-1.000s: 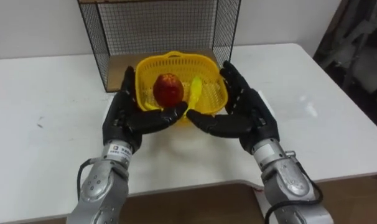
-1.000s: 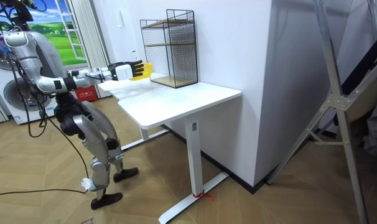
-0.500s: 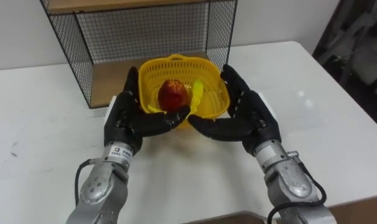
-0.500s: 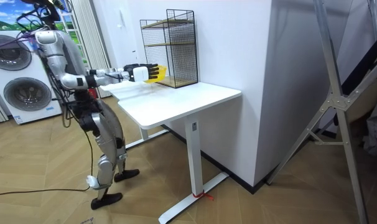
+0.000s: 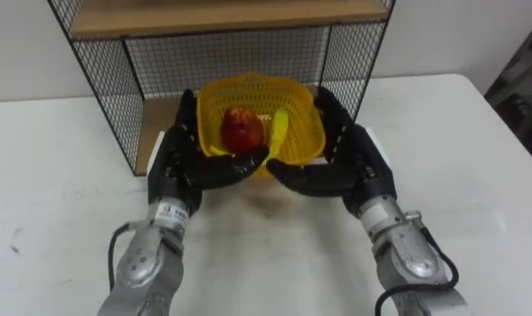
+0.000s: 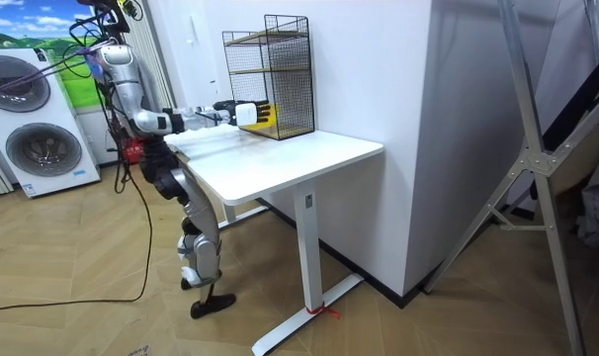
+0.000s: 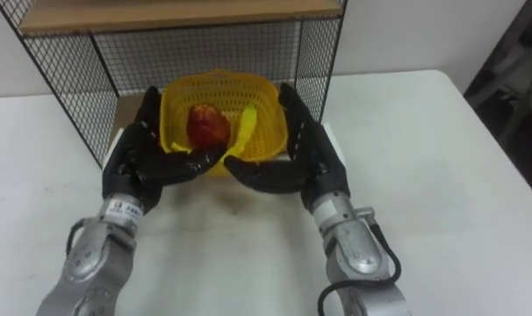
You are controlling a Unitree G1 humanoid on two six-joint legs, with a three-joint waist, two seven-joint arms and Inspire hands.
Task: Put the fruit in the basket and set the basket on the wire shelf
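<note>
A yellow plastic basket (image 5: 303, 132) is held between my two hands at the open front of the black wire shelf (image 5: 104, 96). It holds a red fruit (image 5: 240, 128) and a yellow-green fruit (image 5: 277, 132). My left hand (image 5: 180, 167) lies flat along the basket's left side. On the other side my right hand (image 5: 352, 165) does the same. Both hands have straight fingers, and the thumbs meet under the basket's front edge. In the room view I lean over the table's long side with both arms stretched out, the basket (image 6: 260, 116) at the shelf (image 6: 275, 74).
The shelf has a wooden bottom board (image 5: 156, 132) and a wooden upper board (image 5: 213, 13), with mesh walls close on both sides of the basket. The white table (image 5: 459, 167) stretches to either side. A washing machine (image 6: 42, 129) stands behind me.
I have stepped closer to the table, and the basket has travelled forward with both hands, from in front of the shelf to its open front. The grip is unchanged.
</note>
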